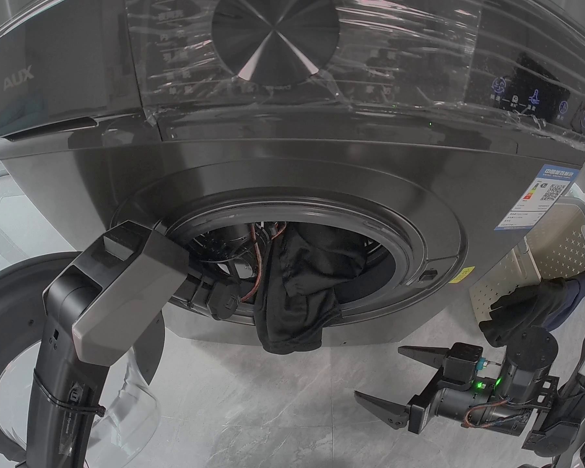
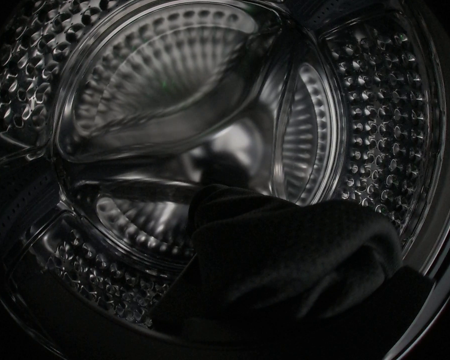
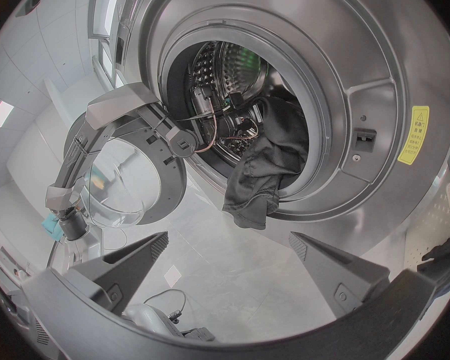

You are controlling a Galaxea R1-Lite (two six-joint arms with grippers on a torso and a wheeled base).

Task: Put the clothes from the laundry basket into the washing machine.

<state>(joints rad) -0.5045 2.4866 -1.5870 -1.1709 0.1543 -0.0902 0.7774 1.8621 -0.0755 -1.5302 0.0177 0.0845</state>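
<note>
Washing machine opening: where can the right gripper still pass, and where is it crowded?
Free: a narrow gap on the right, between the black garment and the door rim; the rear of the drum is bare. Crowded: the left arm fills the left part, the garment drapes the lower rim.

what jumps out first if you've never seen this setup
A black garment hangs half out of the round door opening of the washing machine, its lower end drooping over the front rim toward the floor. The left arm reaches into the drum right beside it. Low to the right, the right gripper hangs open above the floor, near the laundry basket with dark clothes draped over its edge.
</note>
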